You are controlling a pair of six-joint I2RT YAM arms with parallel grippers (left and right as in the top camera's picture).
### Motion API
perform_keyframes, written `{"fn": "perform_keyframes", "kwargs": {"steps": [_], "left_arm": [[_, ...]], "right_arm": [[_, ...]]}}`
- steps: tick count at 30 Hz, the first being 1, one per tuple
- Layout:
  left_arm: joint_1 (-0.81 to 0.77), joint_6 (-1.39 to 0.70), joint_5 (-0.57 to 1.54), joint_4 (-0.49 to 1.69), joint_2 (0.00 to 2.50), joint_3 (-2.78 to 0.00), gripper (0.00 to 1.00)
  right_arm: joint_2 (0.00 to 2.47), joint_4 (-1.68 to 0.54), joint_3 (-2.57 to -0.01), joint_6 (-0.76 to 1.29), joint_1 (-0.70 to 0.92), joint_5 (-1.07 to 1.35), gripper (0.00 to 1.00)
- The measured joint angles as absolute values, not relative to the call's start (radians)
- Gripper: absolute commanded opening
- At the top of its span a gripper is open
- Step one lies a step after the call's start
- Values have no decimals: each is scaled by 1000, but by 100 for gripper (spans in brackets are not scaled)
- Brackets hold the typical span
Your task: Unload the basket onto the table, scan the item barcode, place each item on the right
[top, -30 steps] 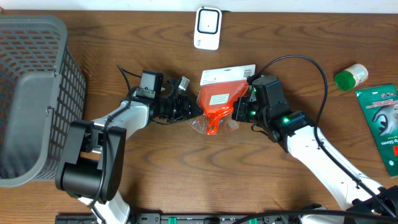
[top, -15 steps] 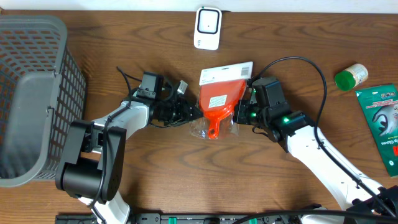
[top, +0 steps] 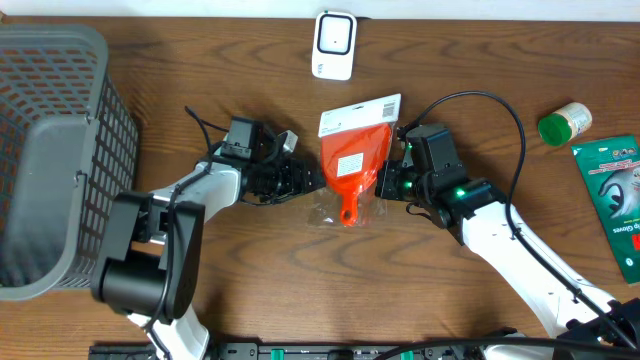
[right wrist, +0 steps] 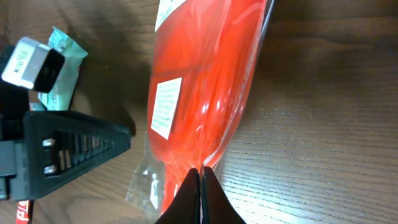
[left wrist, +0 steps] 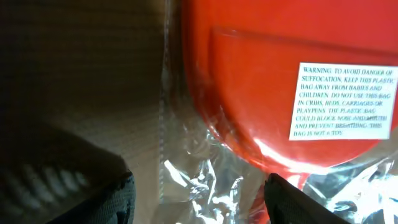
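The item (top: pixel 352 160) is an orange scoop-shaped piece in a clear plastic bag with a white header card, held up by its right edge between both arms. In the left wrist view the item (left wrist: pixel 273 93) shows a white warning label, and my left gripper (left wrist: pixel 199 196) stands open with crinkled bag plastic between its fingers (left wrist: pixel 115 199). From overhead, the left gripper (top: pixel 312 180) is at the item's left edge. My right gripper (top: pixel 383 180) is at its right edge. In the right wrist view the right gripper (right wrist: pixel 201 180) is shut on the edge of the item's (right wrist: pixel 205 93) bag.
A white handheld device (top: pixel 334 45) lies at the back centre. A grey mesh basket (top: pixel 90 110) fills the left side. A green-capped bottle (top: pixel 563 122) and a green packet (top: pixel 615 200) lie at the far right.
My left gripper has opened and let go of the bag. The item has swung from tilted to more upright and its handle has shifted slightly toward the front. The right gripper stays shut.
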State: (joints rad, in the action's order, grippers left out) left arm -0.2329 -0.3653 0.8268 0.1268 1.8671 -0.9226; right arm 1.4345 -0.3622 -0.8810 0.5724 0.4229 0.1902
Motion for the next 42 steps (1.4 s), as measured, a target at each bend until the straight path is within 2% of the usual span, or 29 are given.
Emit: {"fn": "perform_keyframes", "kwargs": {"steps": [10,21,23,25,27,33,35,42], "left_arm": [[-233,-437,981,-78,1981,-942,67],[-231,-472,1009,-91,1995,-945,68],[-231,-472,1011,-91,1995,-945,68],[-231,-475,1011,-94,1995,-945,68],[-231,-475,1013,-98,1996,-945,68],[-231,-494,1015,-108,1999,-945,68],[-231,-498,1015,-110,1999,-945,68],[-231,-498,1016,-110,2000,-945,69]], "right_arm": [[1412,-362,-881,572,422,191,1],[1402,-421,-881,576,411,183,3],[1402,-459,-881,585,390,175,15],[1402,-491,-881,593,353,172,22],[1402,-506,-881,591,308,176,41],[1408,-550,-881,576,186,240,80],[1428,-550,-881,565,147,288,84],[1613,-485,-881,518,84,435,85]]}}
